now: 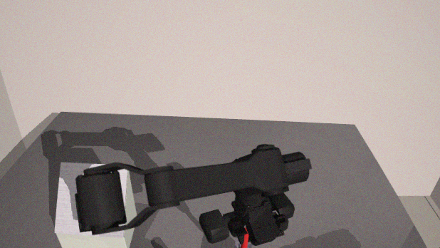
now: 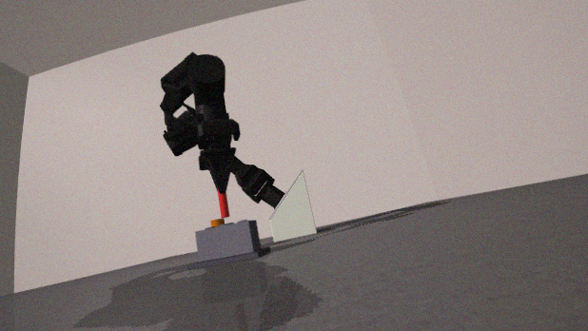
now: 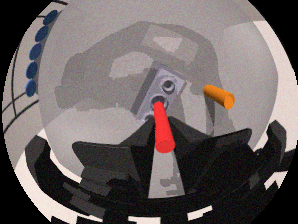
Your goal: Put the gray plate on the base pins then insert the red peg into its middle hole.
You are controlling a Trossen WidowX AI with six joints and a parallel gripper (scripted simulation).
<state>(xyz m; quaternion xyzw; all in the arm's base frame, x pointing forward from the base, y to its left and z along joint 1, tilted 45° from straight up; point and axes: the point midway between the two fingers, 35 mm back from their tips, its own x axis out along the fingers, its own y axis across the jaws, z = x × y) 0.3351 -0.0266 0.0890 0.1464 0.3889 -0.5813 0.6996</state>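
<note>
My gripper point(image 2: 222, 190) point(image 3: 161, 120) is shut on the red peg point(image 1: 245, 241) point(image 2: 224, 206) point(image 3: 164, 134). The peg points down, tilted slightly in the exterior view, with its lower end a little above the plate's top. In the wrist view its far end overlaps the middle hole. The gray plate point(image 2: 221, 243) point(image 3: 178, 82) lies flat on the base point(image 2: 238, 258), of which a thin edge shows. One end hole shows a pin end in the wrist view; the other is partly hidden by the fingers.
An orange cylinder point(image 2: 217, 223) point(image 3: 218, 96) stands beside the plate, behind it in the exterior view. A pale, slanted-topped block point(image 1: 64, 207) point(image 2: 296, 216) stands near the arm. Several blue discs point(image 3: 35, 51) show at the wrist view's left edge.
</note>
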